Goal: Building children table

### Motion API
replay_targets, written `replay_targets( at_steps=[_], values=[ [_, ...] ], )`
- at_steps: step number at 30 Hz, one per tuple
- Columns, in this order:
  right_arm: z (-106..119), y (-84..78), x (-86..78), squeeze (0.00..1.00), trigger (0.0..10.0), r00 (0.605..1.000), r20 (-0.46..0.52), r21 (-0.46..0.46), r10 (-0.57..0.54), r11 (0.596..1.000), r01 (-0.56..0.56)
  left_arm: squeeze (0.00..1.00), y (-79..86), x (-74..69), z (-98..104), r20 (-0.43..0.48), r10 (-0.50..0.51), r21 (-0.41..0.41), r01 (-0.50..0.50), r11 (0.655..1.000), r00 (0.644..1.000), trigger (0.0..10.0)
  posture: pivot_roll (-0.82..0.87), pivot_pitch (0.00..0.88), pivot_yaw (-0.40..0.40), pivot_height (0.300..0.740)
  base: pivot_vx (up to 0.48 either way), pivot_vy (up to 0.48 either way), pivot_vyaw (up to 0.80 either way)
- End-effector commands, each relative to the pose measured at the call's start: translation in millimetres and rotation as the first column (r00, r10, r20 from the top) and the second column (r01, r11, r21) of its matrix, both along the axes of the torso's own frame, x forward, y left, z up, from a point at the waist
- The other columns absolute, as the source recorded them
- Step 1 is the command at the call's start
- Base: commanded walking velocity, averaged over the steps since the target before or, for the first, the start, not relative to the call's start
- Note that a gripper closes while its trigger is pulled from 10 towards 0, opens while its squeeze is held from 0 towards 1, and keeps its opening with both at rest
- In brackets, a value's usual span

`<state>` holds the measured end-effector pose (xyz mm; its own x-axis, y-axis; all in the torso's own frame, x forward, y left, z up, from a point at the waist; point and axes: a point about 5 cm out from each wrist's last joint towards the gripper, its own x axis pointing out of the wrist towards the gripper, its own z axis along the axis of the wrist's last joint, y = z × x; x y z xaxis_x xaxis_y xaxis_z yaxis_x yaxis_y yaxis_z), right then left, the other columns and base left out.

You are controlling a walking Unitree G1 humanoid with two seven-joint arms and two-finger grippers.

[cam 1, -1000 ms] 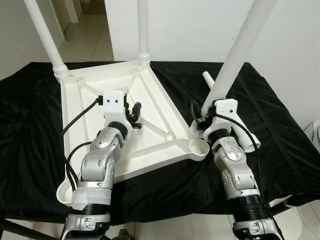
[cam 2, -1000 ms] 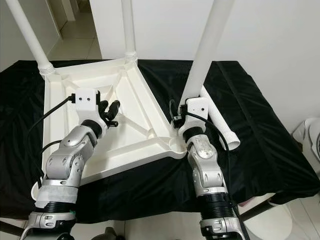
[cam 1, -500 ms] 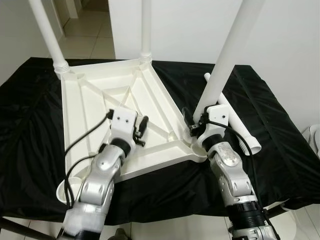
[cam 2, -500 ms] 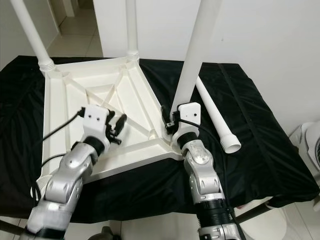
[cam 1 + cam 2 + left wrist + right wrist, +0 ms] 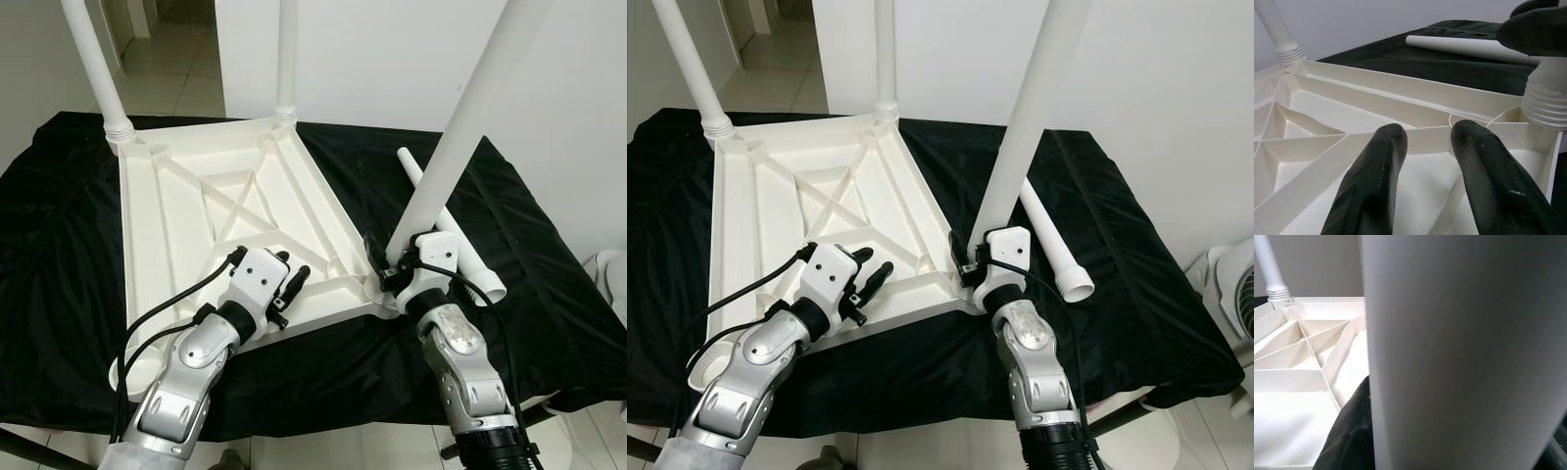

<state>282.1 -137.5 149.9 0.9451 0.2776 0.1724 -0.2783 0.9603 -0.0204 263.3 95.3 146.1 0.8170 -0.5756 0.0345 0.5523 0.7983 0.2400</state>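
Where black cloth covers the surface (image 5: 549,294), the upturned white tabletop (image 5: 176,225) lies with two legs standing at its far corners. The right pincer (image 5: 384,274) is clamped on a third leg (image 5: 460,147) at the near corner; the left pincer (image 5: 289,286), fingers apart, hovers above the tabletop's ribs. A loose leg (image 5: 1050,240) lies alongside.
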Motion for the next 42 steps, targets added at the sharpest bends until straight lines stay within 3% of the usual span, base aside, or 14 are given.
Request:
replay_targets(
  at_steps=[1, 10, 19, 24, 31, 42],
  values=[
    [-7, -8.2, -2.8, 0.00, 10.0, 0.999, -0.031, -0.003, -0.021, 1.000, 0.021, 0.00, -1.1, -2.3, 2, 0.011, -0.026, -0.004, 0.026, 1.000, 1.000, 10.0, 0.11, 0.000, -0.047, 0.740, 0.000, 0.000, 0.00],
    [-13, -16.3, 1.0, 0.00, 10.0, 0.996, -0.068, 0.024, -0.059, 0.998, 0.061, 0.00, -3.3, -4.1, 3, 0.018, -0.051, -0.003, 0.051, 0.999, 0.999, 10.0, 0.11, 0.000, -0.044, 0.740, 0.000, 0.000, 0.00],
    [-12, -10.1, 16.6, 0.00, 10.0, 0.997, -0.073, 0.025, -0.026, 0.999, 0.028, 0.00, -6.9, -7.9, 5, 0.007, -0.096, -0.034, 0.096, 0.995, 0.995, 10.0, 0.12, 0.000, -0.043, 0.740, 0.000, 0.000, 0.00],
    [-13, -7.5, 17.1, 0.00, 10.0, 0.997, -0.073, 0.020, -0.012, 1.000, 0.013, 0.00, -7.9, -9.9, 3, -0.004, -0.114, -0.033, 0.114, 0.993, 0.993, 10.0, 0.12, 0.000, -0.044, 0.740, 0.000, 0.000, 0.00],
    [-16, -8.6, -7.8, 0.00, 10.0, 0.999, -0.006, -0.049, 0.045, 0.998, -0.045, 0.00, -7.7, -13.3, 2, -0.013, -0.121, -0.026, 0.120, 0.992, 0.993, 10.0, 0.12, 0.018, -0.047, 0.740, 0.000, 0.000, 0.00],
    [-25, -12.3, -18.7, 0.00, 10.0, 0.997, 0.025, -0.167, 0.078, 0.983, -0.072, 0.00, -6.9, -12.5, 5, -0.012, -0.131, -0.025, 0.131, 0.991, 0.991, 10.0, 0.11, 0.026, -0.038, 0.740, 0.000, 0.000, 0.00]
  ],
)
